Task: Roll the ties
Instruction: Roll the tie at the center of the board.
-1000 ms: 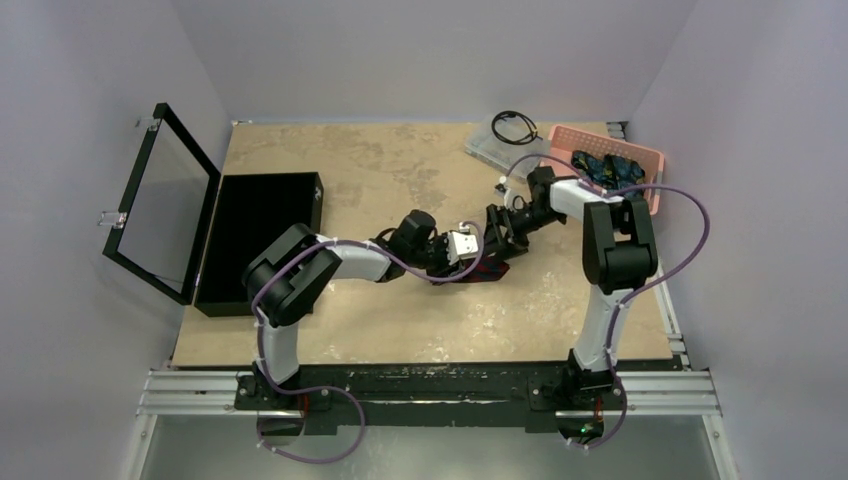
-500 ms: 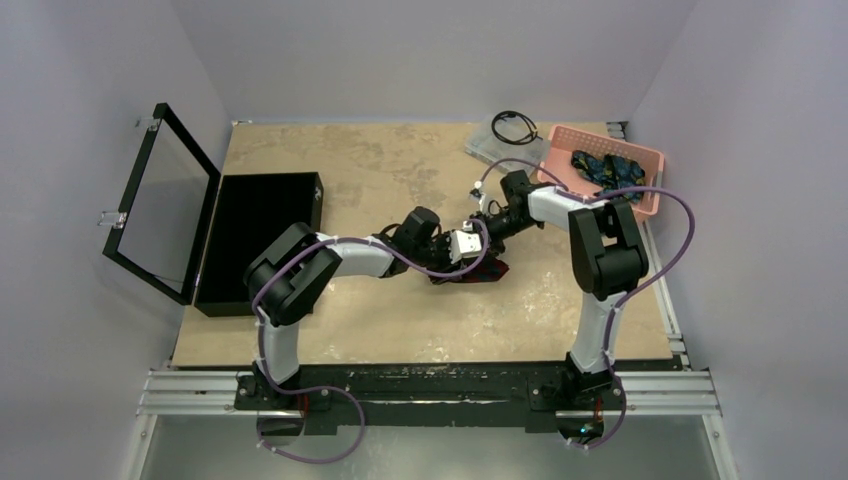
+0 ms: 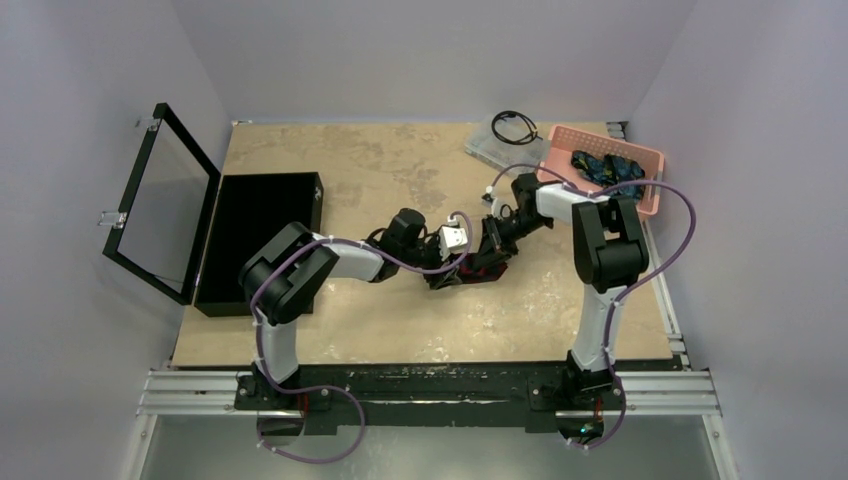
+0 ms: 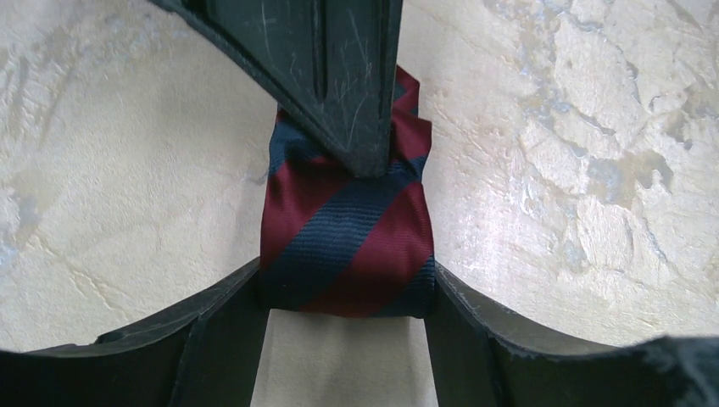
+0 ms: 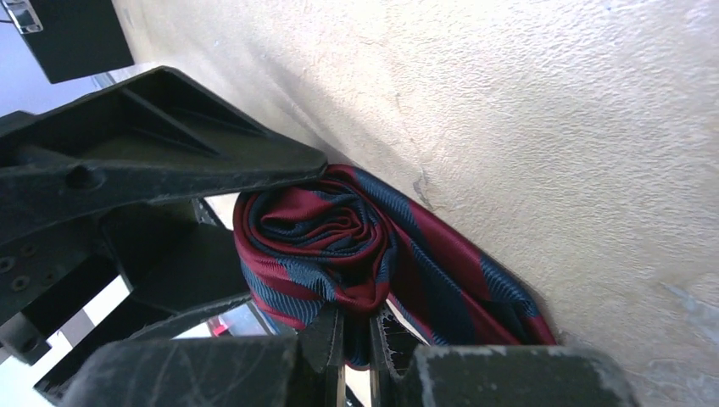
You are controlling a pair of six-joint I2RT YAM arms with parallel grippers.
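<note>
Starting overhead: the maroon, navy-striped cloth necktie (image 3: 480,272) is found rolled on the tan table (image 3: 400,160), between left gripper (image 3: 445,277) and right gripper (image 3: 490,252), both arms reached inward. Left wrist: the roll's axis is bracketed end to end by the left jaws, touching. Right wrist: its outer layer is pinched in narrow right jaws.
</note>
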